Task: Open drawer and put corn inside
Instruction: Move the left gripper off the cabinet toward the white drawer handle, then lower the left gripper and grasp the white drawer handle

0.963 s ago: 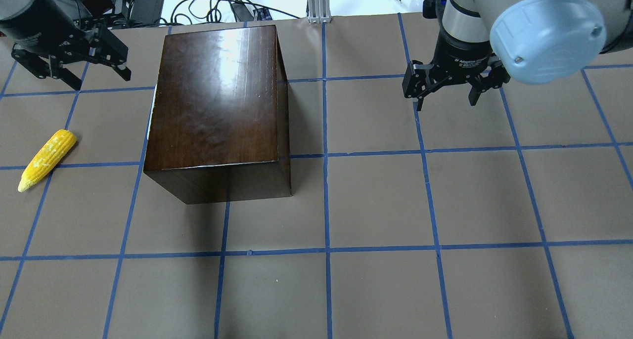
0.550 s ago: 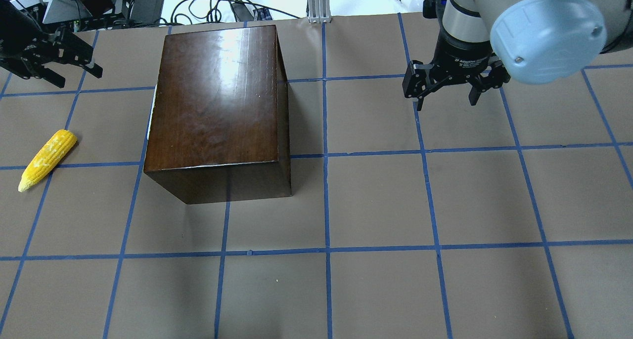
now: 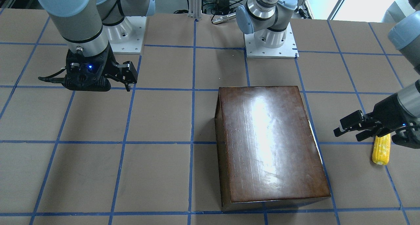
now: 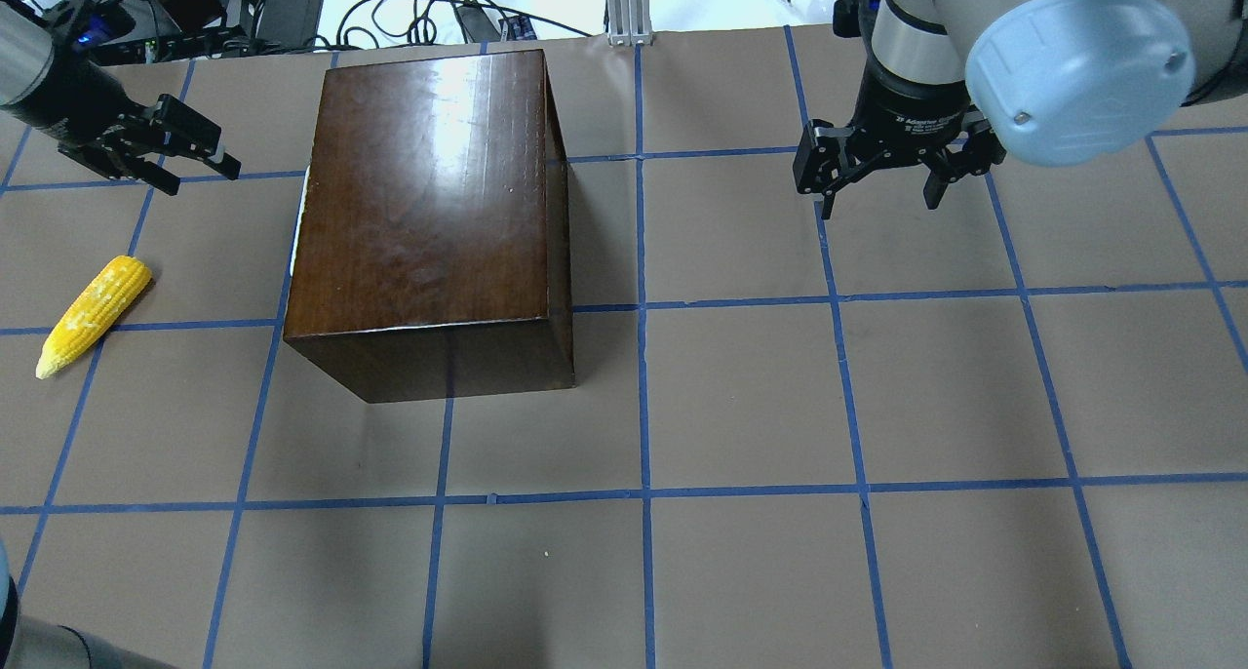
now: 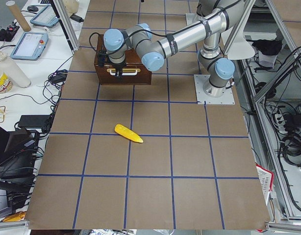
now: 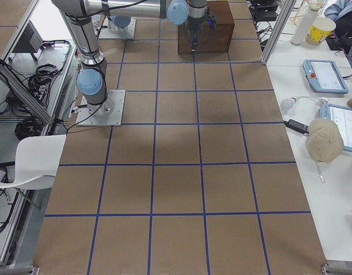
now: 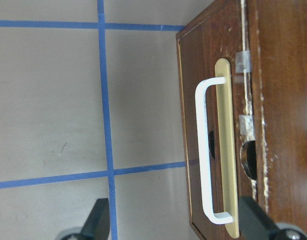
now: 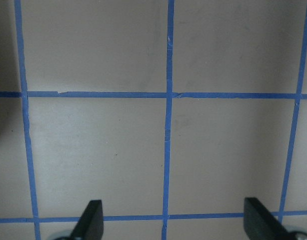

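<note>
While the drawer sits shut in the dark wooden box, which stands near the counter's operator-side edge, I've got the left end effector hanging w/ jaws spread wide, pointed at the drawer front and its white handle, not touching. Corn cob lies flat on the counter, apart from the box, on the side toward the left-end edge, tapered tip toward the robot. Right end effector is spread wide too, holding nothing, above the counter on the box's right-end side.
</note>
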### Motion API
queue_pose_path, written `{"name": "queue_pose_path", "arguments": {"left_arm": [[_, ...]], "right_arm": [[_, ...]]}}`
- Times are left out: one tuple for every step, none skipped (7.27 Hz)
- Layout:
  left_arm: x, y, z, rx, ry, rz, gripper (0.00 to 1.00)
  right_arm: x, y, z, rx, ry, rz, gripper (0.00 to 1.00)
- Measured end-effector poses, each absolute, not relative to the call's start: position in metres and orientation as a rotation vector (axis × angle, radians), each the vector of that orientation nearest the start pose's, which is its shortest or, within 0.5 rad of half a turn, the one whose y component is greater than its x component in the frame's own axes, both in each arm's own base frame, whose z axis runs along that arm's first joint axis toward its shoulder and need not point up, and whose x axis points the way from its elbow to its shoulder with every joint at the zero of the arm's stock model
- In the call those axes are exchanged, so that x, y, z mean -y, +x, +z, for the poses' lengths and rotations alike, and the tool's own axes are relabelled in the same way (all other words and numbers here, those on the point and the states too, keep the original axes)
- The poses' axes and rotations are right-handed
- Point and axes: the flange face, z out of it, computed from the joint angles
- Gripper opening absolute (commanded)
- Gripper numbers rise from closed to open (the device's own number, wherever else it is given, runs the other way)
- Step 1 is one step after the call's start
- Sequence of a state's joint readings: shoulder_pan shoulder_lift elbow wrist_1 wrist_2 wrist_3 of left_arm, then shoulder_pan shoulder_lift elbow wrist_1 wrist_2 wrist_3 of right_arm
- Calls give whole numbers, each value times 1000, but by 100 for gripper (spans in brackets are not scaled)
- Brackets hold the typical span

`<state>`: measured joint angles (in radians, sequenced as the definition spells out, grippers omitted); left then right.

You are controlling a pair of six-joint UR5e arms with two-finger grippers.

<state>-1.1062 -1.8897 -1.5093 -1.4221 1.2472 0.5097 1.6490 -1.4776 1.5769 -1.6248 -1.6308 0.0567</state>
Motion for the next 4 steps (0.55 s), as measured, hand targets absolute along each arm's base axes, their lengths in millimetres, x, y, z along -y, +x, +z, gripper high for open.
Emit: {"name": "queue_pose_path", "arguments": {"left_arm": [[616, 121, 345, -3511, 40, -91, 93], [619, 120, 329, -3550, 27, -75, 93], [621, 119, 316, -3580, 14, -56, 93], [623, 118, 304, -3602, 3, -37, 93]], "right_arm": [[513, 168, 443, -3203, -36, 65, 100], [513, 168, 443, -3203, -37, 65, 100], [513, 168, 443, -3203, -37, 65, 100], [514, 168, 443, -3203, -37, 65, 100]]}}
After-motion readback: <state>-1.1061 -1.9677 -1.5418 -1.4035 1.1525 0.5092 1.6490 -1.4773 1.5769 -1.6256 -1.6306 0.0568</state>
